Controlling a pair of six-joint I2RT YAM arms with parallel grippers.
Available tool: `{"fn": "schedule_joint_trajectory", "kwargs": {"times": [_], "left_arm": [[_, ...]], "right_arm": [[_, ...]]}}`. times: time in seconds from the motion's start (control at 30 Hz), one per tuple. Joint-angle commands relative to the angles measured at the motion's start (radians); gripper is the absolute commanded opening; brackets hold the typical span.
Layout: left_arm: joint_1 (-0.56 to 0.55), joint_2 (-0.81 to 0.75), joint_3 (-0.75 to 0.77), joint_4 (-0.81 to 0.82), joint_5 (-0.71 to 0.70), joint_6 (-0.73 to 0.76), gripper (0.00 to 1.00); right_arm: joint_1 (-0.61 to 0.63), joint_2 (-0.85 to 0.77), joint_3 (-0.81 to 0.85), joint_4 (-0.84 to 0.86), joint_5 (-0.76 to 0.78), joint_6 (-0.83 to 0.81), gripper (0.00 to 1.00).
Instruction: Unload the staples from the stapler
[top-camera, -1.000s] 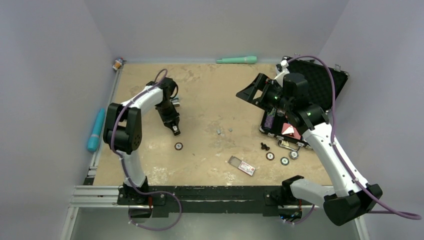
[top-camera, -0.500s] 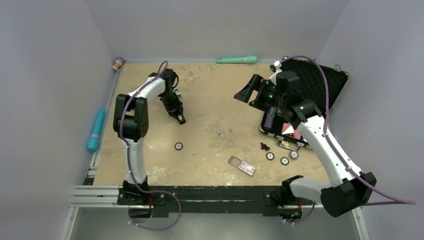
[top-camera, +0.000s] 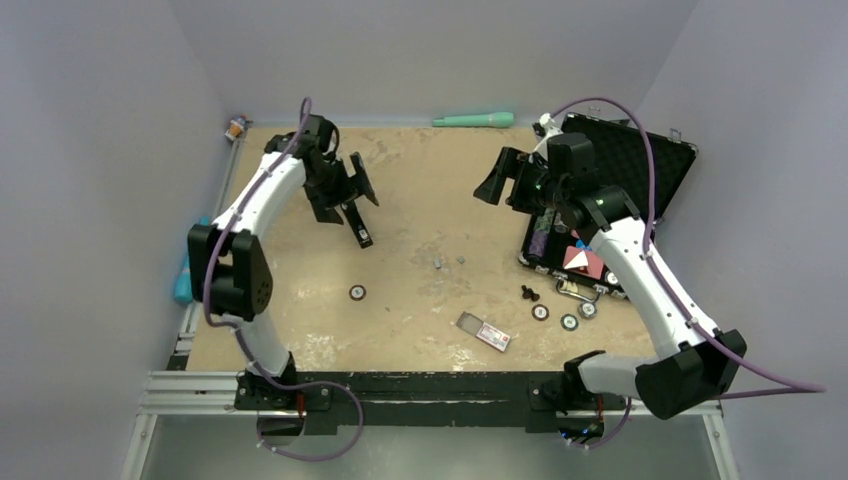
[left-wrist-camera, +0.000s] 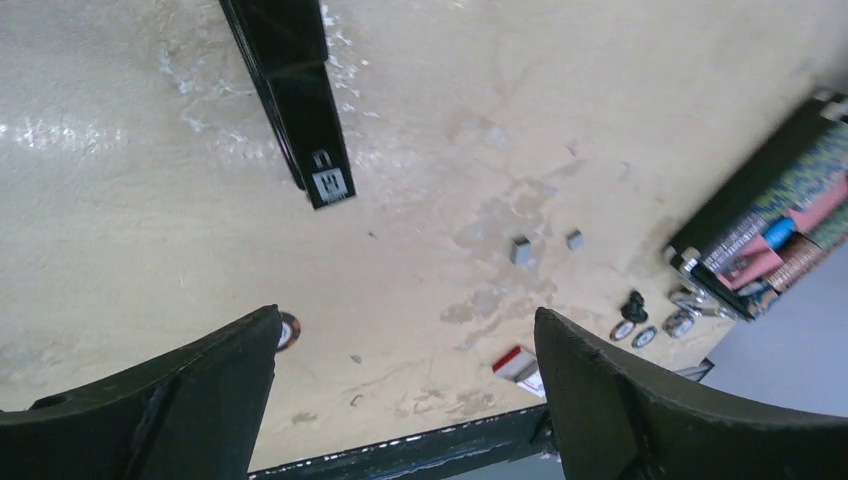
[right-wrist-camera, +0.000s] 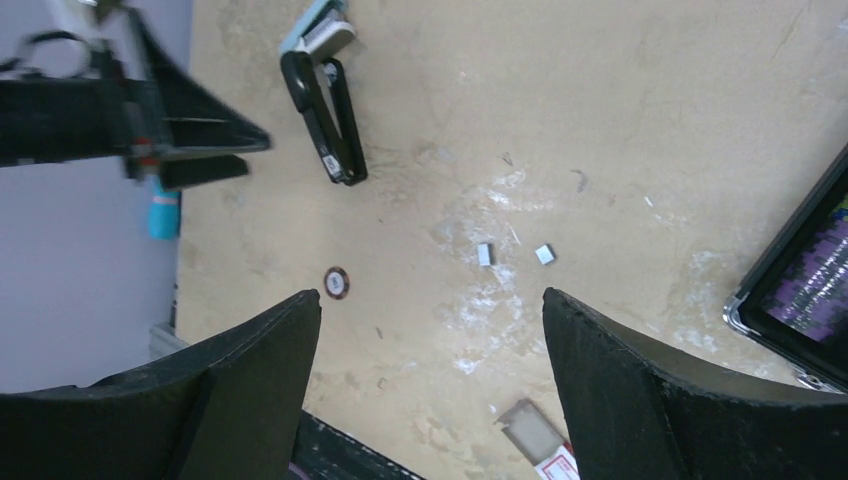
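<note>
— Tan, blotched tabletop (top-camera: 420, 190) between pale grey walls (top-camera: 420, 60). Whereabouts of the stapler (top-camera: 358, 229)?

— Left half, lying flat, just beside the left jaws and untouched. Left jaws spread wide, grasping nothing.

— Anything more from the wrists?

— Left wrist view: only the labelled end of the stapler (left-wrist-camera: 300, 110), the rest cut off by the top edge, well apart from both jaw tips. Right wrist view: the full length (right-wrist-camera: 325, 115), showing as 2 black arms joined at the far end, something not legible from overhead. Also a pale blue and grey piece (right-wrist-camera: 320, 30) just beside that end; cannot tell what.

— Right jaws?

— Released too, wide apart and empty, hanging over the tabletop beside the case.

— Containers?

— 1 black case (top-camera: 640, 165) at the right edge, lid thrown open. Inside, a purple patterned pack (top-camera: 541, 240) and a red-and-white card (top-camera: 580, 260), plainest from above. Only a corner of the case in either wrist view.

— Loose bits?

— 2 small grey blocks (top-camera: 438, 263) between stapler and case, apart from each other, clear in all 3 views. A small box (top-camera: 484, 333) with a red-and-white label near the front edge. 1 round disc (top-camera: 357, 292) nearer than the stapler.
</note>
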Motion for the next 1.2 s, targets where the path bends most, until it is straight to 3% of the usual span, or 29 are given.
{"fn": "schedule_joint_trajectory", "kwargs": {"times": [0.0,0.3,0.37,0.5,0.83,1.17], "left_arm": [[0.005,-0.186,-0.03,-0.045,0.02,0.067,1.0],[0.005,-0.466,-0.221,-0.127,-0.066,0.13,1.0],[0.005,-0.531,-0.287,-0.13,-0.088,0.143,1.0],[0.005,-0.63,-0.418,-0.113,-0.056,0.165,0.99],[0.006,-0.854,-0.627,-0.092,-0.056,0.253,0.99],[0.005,-0.85,-0.67,-0.059,0.063,0.26,0.97]], "right_arm": [[0.01,0.018,-0.015,-0.045,0.02,-0.089,0.84],[0.216,0.112,-0.051,-0.035,0.078,-0.137,0.85],[0.271,0.157,-0.033,-0.039,0.07,-0.142,0.81],[0.372,0.2,-0.019,-0.018,0.156,-0.114,0.8],[0.377,0.445,0.105,-0.204,0.287,-0.114,0.76],[0.372,0.474,0.03,-0.17,0.304,-0.041,0.72]]}}
